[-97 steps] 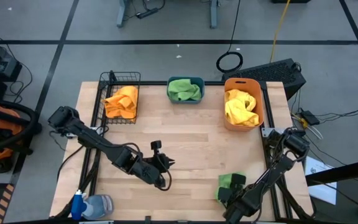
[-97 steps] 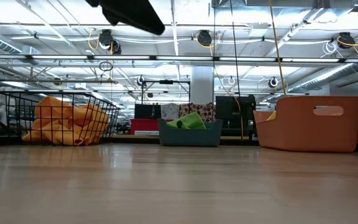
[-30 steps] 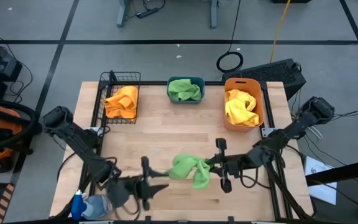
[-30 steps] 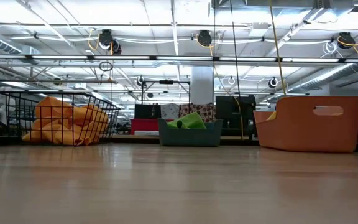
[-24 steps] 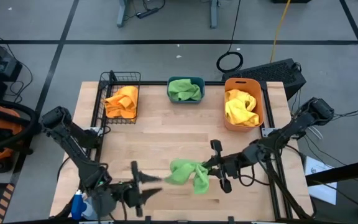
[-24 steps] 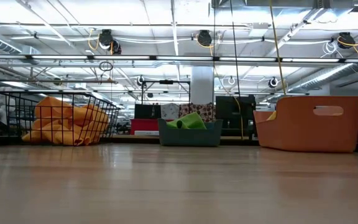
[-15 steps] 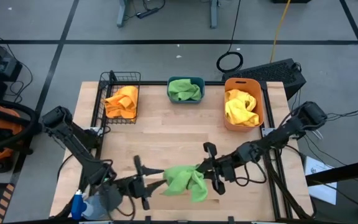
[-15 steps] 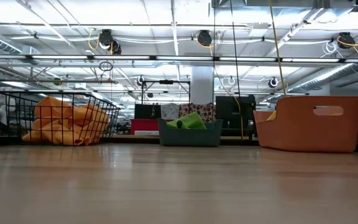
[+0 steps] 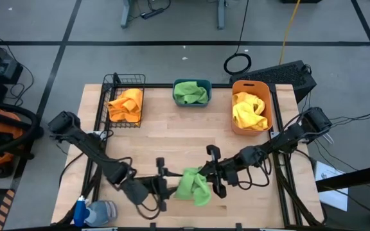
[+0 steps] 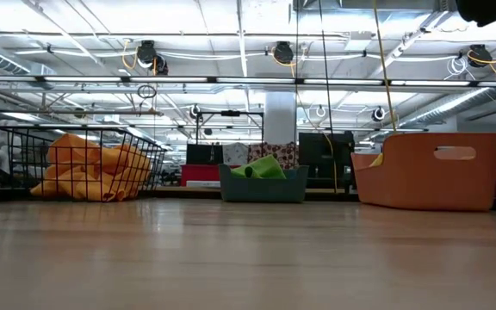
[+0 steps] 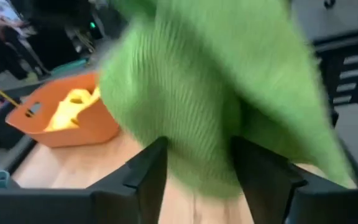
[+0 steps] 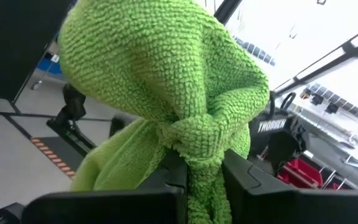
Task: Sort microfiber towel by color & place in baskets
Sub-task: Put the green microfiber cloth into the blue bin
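A green microfiber towel (image 9: 192,186) hangs bunched above the table's near middle, with my right gripper (image 9: 205,176) shut on it from the right. My left gripper (image 9: 167,187) reaches in from the left, open, its fingers (image 11: 143,176) standing on either side of the towel's (image 11: 210,106) lower part. Along the far edge stand the baskets: a black wire basket (image 9: 117,82) with an orange towel, a teal tub (image 9: 175,96) with a green towel, and an orange bin (image 9: 235,115) with yellow towels. My left gripper has the towel's hanging part (image 11: 197,168) between its open fingers; I cannot tell whether they touch it. My right gripper pinches a gathered bunch of the towel (image 12: 201,149) between its two fingers, coming about level from the table's right side. The towel is lifted clear of the table and bulges out beyond the fingers.
A clear spray bottle with a blue head (image 9: 95,212) lies at the near left corner. Bare wood (image 9: 185,135) stretches between the baskets and the grippers. The low view shows the three baskets in a row at the far edge.
My right gripper has carried the green towel toward the table's left and far edges and has rolled. My left gripper first drew back toward the left edge, then came right toward the towel, which now hangs between its fingers.
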Tool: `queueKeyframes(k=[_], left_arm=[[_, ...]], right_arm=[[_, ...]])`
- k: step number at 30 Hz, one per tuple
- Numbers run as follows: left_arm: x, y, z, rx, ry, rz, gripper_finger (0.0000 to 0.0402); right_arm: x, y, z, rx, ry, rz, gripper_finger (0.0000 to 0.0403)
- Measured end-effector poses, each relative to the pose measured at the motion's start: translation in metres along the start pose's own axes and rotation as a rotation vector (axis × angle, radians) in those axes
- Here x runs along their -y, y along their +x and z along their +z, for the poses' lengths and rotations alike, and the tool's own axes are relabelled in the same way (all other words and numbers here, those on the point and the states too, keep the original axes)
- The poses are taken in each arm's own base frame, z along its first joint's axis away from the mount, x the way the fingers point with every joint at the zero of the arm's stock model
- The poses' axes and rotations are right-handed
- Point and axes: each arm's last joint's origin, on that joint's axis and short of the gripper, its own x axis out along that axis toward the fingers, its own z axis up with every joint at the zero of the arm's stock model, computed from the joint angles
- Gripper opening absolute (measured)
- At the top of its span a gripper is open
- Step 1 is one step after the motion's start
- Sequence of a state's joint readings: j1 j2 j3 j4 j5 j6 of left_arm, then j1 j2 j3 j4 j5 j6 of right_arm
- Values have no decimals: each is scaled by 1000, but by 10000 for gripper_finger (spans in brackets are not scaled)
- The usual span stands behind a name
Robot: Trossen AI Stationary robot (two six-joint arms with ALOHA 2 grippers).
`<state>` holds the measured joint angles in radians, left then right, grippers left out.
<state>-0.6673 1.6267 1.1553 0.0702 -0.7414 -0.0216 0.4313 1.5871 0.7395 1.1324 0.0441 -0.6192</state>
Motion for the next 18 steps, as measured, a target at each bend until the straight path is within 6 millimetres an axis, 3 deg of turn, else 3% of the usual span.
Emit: queueKeyframes(k=[4, 10, 18], left_arm=[[-4, 14, -4, 4, -19, 24, 224], [-6, 18, 2, 57, -10, 38, 275], [-12, 25, 6, 94, -24, -34, 273]], right_arm=[[1, 0, 1, 8, -2, -7, 34], [1, 0, 0, -1, -3, -7, 34], [4, 0, -2, -10, -1, -23, 34]])
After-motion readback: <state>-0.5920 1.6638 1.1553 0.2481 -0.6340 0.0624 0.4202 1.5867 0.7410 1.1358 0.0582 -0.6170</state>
